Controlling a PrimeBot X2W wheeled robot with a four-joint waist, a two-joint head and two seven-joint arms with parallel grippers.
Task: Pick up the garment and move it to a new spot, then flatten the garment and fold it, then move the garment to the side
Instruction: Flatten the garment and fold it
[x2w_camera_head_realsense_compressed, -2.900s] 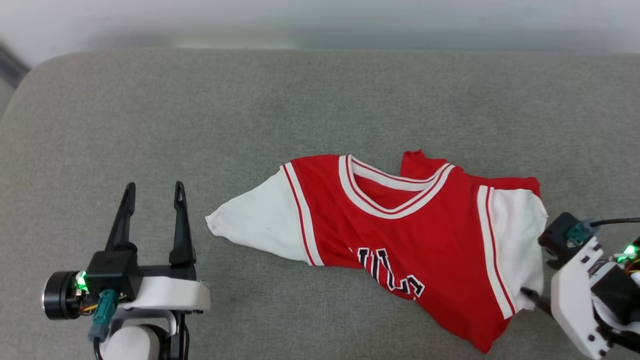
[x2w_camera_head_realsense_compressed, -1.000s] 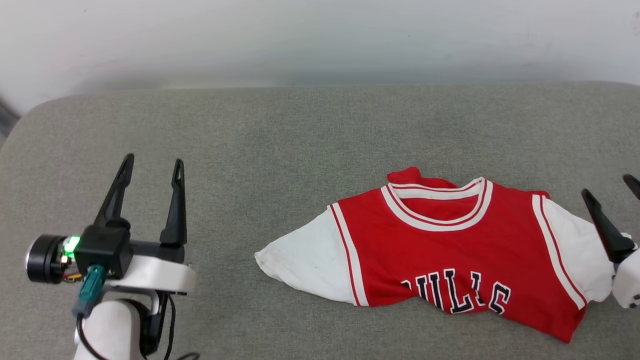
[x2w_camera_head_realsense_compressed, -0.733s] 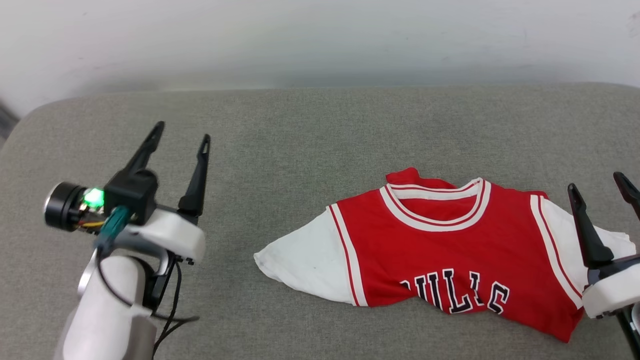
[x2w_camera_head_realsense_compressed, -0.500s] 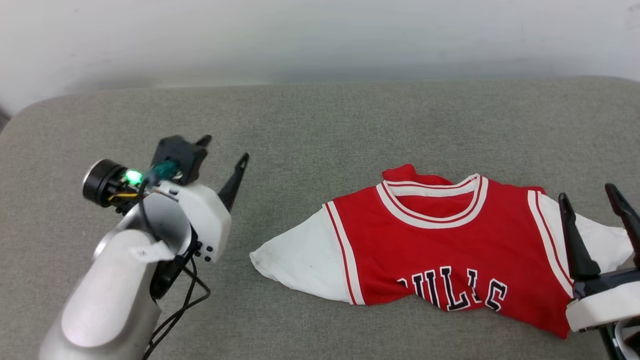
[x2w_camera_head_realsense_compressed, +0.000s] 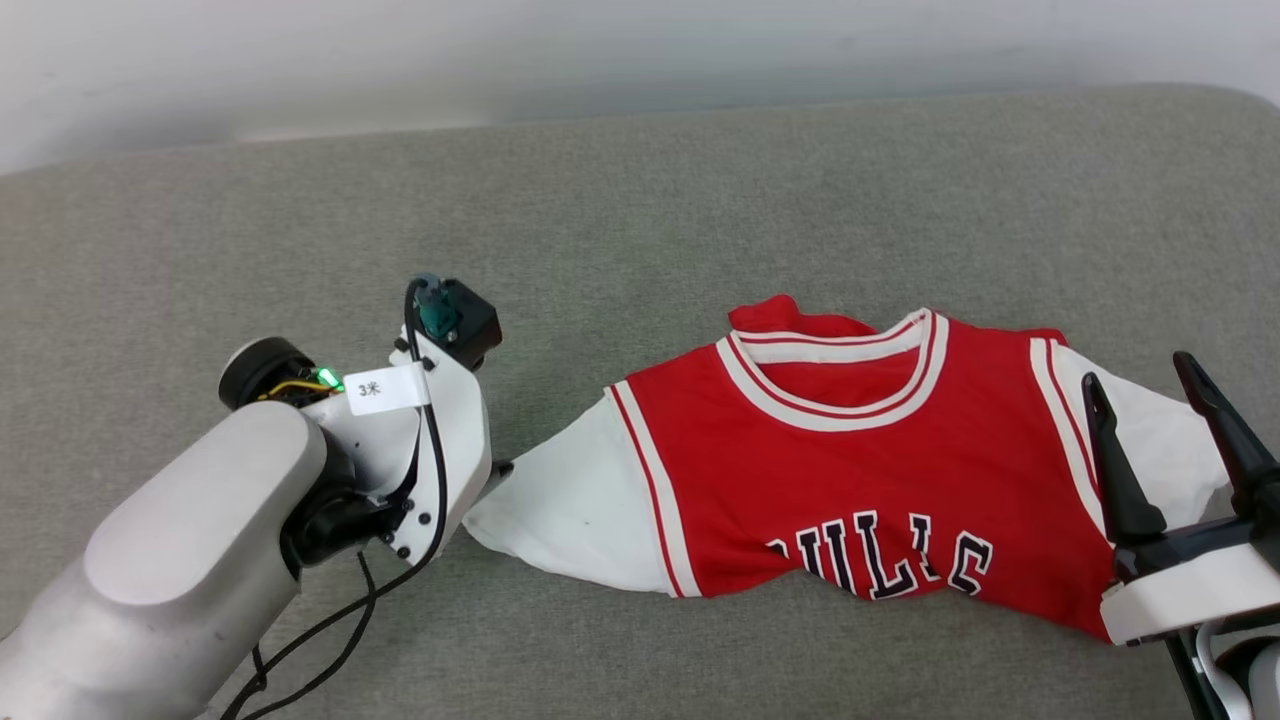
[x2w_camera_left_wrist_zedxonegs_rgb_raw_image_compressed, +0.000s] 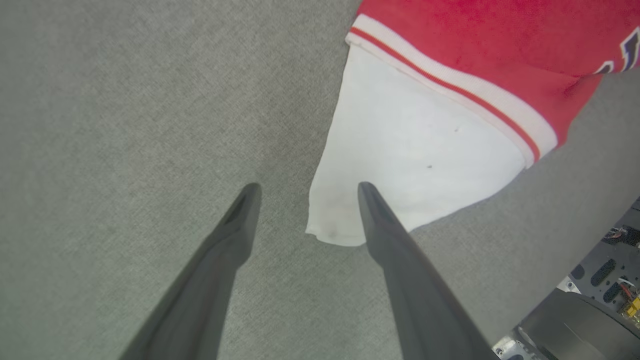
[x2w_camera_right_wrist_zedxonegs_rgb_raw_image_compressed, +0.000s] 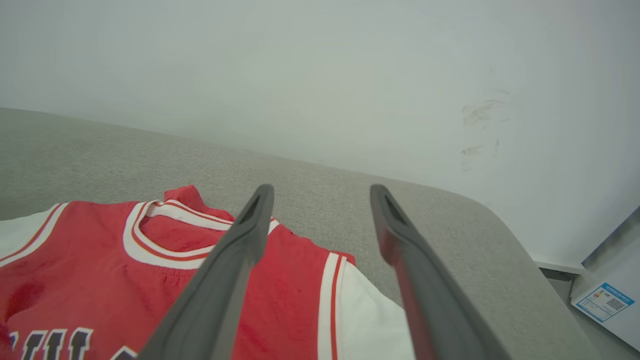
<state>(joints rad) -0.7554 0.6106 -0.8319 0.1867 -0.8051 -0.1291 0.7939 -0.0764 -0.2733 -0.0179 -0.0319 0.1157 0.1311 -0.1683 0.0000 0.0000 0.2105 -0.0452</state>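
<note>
the garment (x2w_camera_head_realsense_compressed: 860, 470) lies front up on the grey cushion (x2w_camera_head_realsense_compressed: 640, 200), right of the middle, collar on the far side, black lettering at its rumpled near edge. the left hand (x2w_camera_left_wrist_zedxonegs_rgb_raw_image_compressed: 305, 187) points down at the tip of the white left sleeve (x2w_camera_left_wrist_zedxonegs_rgb_raw_image_compressed: 415, 150), fingers spread wide and empty, one over the sleeve's edge, the other over bare cushion. the right hand (x2w_camera_head_realsense_compressed: 1137, 372) sits above the right sleeve (x2w_camera_head_realsense_compressed: 1160, 430), fingers wide apart too, holding nothing.

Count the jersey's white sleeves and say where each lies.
2. One white sleeve lies on the robot's left, its end within the open left gripper; the other white sleeve, behind the open right gripper.
</note>
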